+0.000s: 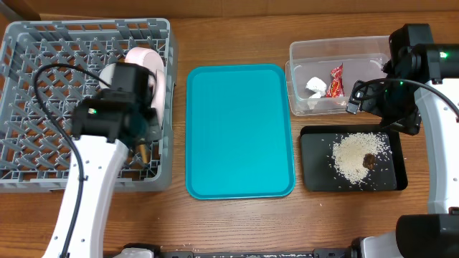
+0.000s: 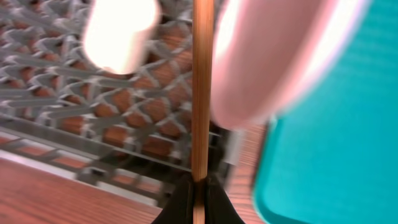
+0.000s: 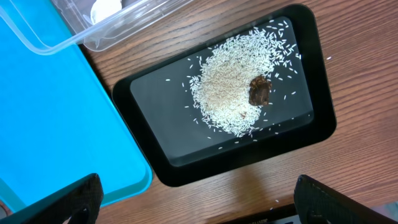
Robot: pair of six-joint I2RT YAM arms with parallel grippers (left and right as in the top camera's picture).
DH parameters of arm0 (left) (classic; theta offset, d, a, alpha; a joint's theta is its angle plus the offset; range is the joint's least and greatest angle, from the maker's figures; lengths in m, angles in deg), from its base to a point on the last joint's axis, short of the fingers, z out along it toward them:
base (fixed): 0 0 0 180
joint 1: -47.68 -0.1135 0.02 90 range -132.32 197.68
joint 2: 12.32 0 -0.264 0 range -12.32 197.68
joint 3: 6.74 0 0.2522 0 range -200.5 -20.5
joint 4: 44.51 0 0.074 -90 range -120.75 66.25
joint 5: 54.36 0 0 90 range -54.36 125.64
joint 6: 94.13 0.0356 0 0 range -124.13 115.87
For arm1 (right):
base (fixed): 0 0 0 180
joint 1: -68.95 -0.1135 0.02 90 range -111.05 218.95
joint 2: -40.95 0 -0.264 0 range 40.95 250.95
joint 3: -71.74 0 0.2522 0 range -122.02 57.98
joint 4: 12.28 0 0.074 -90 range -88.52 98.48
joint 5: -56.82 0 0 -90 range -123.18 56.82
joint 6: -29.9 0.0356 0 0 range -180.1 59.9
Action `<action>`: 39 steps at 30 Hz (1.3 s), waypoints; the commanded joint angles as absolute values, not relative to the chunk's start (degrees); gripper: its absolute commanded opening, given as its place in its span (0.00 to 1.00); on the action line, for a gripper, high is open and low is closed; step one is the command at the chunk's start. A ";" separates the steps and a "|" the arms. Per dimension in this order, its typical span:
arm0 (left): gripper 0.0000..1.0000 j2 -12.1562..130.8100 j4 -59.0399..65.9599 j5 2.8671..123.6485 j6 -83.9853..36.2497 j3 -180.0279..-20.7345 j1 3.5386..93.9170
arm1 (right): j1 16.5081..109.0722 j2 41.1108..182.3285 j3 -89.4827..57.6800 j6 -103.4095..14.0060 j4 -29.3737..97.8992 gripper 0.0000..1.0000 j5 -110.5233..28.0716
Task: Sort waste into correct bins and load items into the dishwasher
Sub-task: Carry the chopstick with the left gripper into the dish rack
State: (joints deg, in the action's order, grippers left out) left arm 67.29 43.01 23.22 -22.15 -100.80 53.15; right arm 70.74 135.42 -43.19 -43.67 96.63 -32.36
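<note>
My left gripper (image 2: 199,188) is shut on the thin wooden stick (image 2: 200,93), held over the near right corner of the grey dish rack (image 1: 29,43); the stick's end shows below the arm in the overhead view (image 1: 143,152). A pink-white plate (image 1: 148,59) stands on edge in the rack, blurred in the left wrist view (image 2: 273,56) next to a white cup (image 2: 121,31). The clear tub (image 1: 337,49) holds the red wrapper (image 1: 336,80) and the white paper scrap (image 1: 315,86). The black tray (image 3: 155,99) holds rice (image 3: 230,87) and the brown lump (image 3: 260,91). My right gripper (image 3: 199,199) is open and empty above the tray's near edge.
The teal tray (image 1: 240,129) lies between the rack and the bins, and shows in both wrist views (image 2: 336,137) (image 3: 56,112). A few rice grains lie on the wood by the black tray. The left arm hides part of the rack.
</note>
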 commanded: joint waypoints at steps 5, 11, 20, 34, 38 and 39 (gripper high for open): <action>0.04 74.48 42.07 23.48 -16.91 -101.21 46.77 | 70.84 134.96 -43.32 -44.00 96.37 1.00 -32.45; 0.04 81.87 41.41 21.75 -14.44 -101.21 45.66 | 70.84 134.96 -43.32 -44.02 96.78 1.00 -32.43; 0.04 83.66 40.61 18.25 -14.63 -101.26 43.67 | 70.84 134.96 -43.32 -44.00 96.76 1.00 -32.43; 0.37 83.66 40.80 18.80 -15.11 -101.26 43.14 | 70.84 134.96 -43.32 -44.00 96.85 1.00 -32.45; 0.37 83.64 41.06 20.27 -16.12 -101.28 43.14 | 70.84 134.96 -43.32 -44.00 97.00 1.00 -32.45; 0.37 83.56 41.11 21.21 -16.12 -101.32 43.14 | 70.84 134.96 -43.32 -44.00 96.98 1.00 -32.45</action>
State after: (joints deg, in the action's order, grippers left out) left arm 84.04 40.89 19.78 -15.33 -100.77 43.41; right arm 70.74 135.42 -43.19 -43.65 97.07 -32.36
